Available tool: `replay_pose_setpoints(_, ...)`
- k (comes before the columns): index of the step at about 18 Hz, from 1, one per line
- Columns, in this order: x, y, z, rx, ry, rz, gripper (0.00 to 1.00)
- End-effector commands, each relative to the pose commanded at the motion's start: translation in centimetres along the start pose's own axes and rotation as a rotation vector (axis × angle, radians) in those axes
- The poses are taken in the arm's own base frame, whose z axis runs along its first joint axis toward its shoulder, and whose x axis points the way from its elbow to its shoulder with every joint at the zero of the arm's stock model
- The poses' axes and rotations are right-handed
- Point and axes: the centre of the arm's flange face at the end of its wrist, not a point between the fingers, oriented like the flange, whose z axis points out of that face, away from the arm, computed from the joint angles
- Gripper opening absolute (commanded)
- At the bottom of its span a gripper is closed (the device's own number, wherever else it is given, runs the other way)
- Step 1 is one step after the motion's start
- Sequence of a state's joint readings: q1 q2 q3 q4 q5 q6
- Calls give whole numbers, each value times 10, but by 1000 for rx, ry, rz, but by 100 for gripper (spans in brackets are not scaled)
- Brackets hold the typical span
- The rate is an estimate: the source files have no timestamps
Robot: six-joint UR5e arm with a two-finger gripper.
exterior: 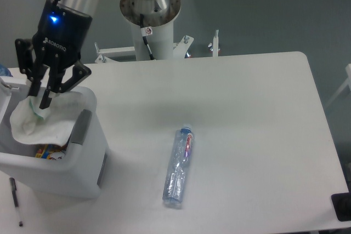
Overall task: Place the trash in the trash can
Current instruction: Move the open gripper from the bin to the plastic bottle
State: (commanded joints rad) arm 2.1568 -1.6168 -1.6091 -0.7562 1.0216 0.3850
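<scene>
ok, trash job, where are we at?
Done: nothing released this round, though colourful packaging already lies in the trash can. In hand: the gripper holds the wrapper over the can's opening, pinched in its fingers. Left: drop it, then fetch the bottle lying on the table.

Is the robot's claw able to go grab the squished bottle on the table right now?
Probably not yet. The gripper is shut on the wrapper above the trash can. It would likely need to drop that first. The bottle lies alone on the table, with nothing around it.
</scene>
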Motion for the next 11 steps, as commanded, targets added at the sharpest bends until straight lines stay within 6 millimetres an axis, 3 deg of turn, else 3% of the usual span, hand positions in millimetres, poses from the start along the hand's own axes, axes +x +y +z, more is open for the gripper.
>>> replay_pose_setpoints(3, -4, -1, 0, 2, -4, -2, 100)
replay_pose_setpoints(5, -19, -3, -4, 9, -26, -14, 100)
replay_pose_setpoints(11, -130, 35, 6, -35, -116, -166, 100)
